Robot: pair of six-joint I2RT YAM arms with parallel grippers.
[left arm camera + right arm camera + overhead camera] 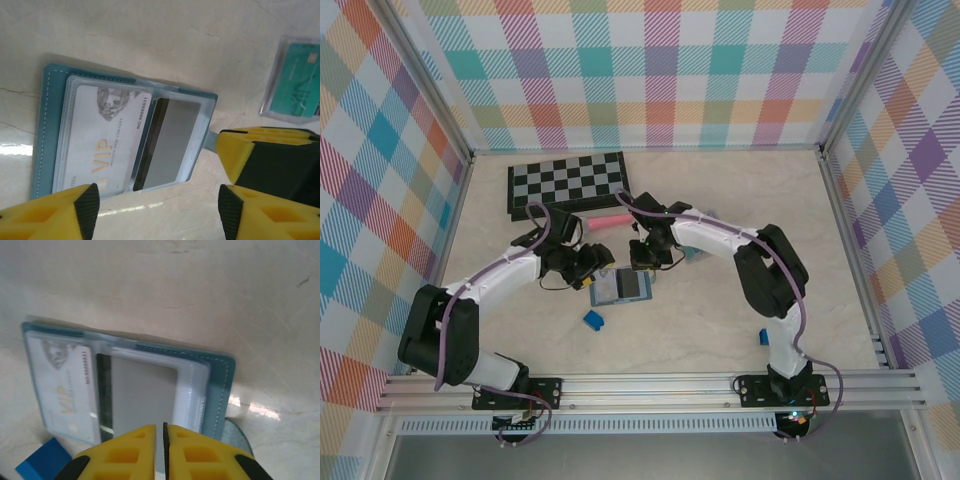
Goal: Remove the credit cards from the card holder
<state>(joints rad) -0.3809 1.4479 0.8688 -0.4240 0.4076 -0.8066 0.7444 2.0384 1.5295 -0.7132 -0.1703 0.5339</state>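
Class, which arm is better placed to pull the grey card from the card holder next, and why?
Right, likely. The right end effector is closed at the open card holder's edge, nearest the grey card. The left end effector is open near the VIP card, better suited to steadying.

Bright even light, table [150,30] glare streaks, blurred near claws, soft shadows
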